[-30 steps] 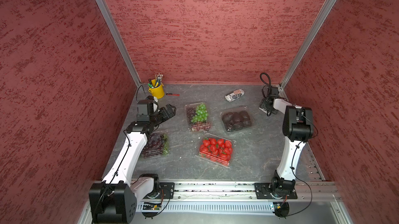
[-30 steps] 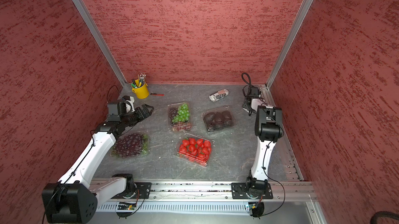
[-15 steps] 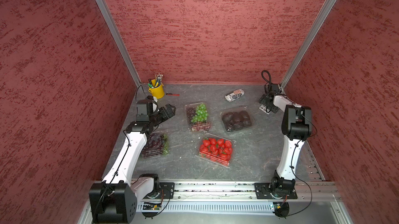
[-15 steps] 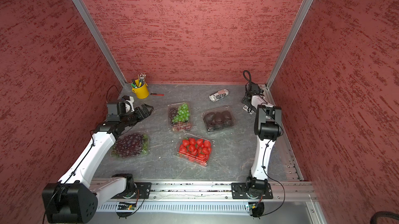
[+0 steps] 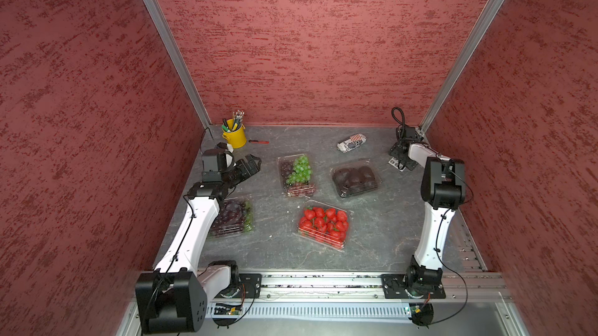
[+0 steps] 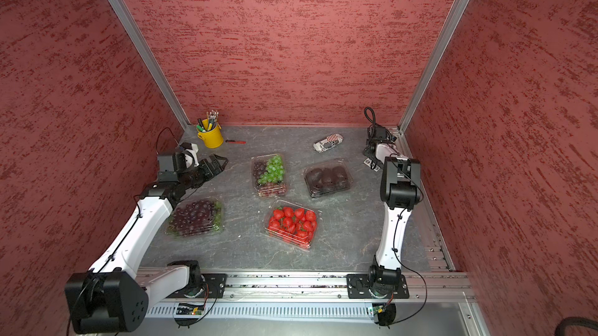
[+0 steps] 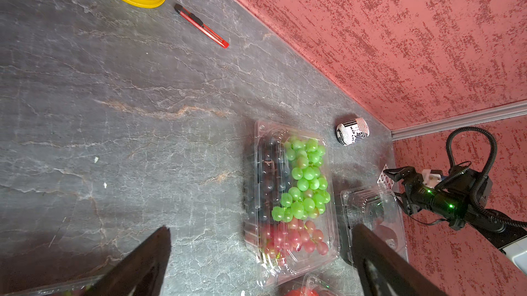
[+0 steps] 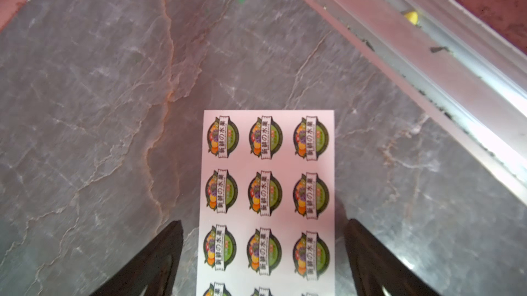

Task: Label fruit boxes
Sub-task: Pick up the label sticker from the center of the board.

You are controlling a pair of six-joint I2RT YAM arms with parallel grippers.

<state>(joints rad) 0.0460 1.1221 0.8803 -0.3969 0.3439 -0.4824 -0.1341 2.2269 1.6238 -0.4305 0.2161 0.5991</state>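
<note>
Across the tabletop [image 5: 275, 253] in both top views, four fruit boxes [image 5: 323, 224] lie apart, lids up for labelling; neither arm touches one. From the left wrist, the left end effector [image 7: 259, 230] hangs wide and empty, facing the grape box [image 7: 296, 194], likely waiting. From the right wrist, the right end effector [image 8: 263, 223] stands wide, straddling the sticker sheet [image 8: 268, 189], probably to peel one off.
</note>
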